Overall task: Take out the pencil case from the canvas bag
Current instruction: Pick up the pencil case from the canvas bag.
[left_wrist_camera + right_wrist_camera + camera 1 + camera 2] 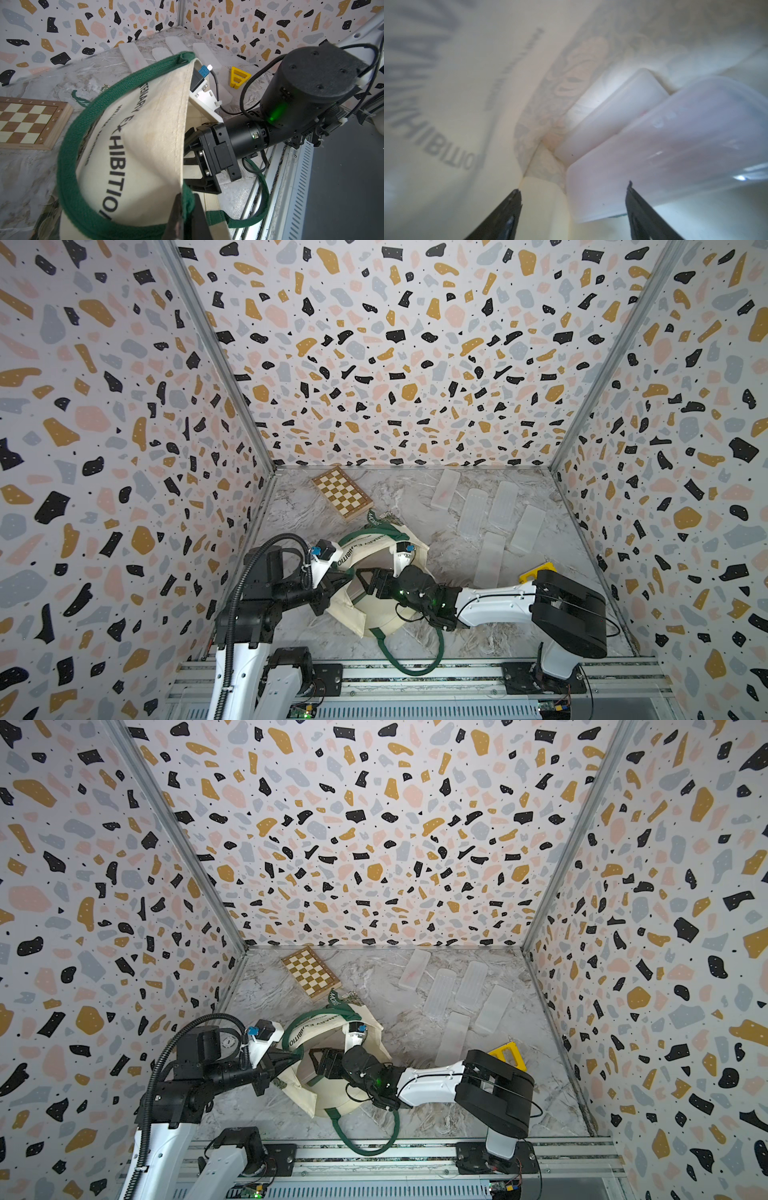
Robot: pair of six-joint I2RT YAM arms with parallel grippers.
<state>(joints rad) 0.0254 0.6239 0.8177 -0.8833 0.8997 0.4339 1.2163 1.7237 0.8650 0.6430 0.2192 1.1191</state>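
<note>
Marble table, canvas bag near its front edge, mouth held open, right arm reaching in; no case gripped yet.
Five translucent cases lie on the table, well apart from the bag. Inside the bag: pencil case, with a second case behind it. Left gripper is clamped shut on the bag's green-strapped rim. Right gripper has its jaws wide inside the mouth, the near case's end between them, no grip visible. Judged early-mid: closing, pulling out and setting down remain.
</note>
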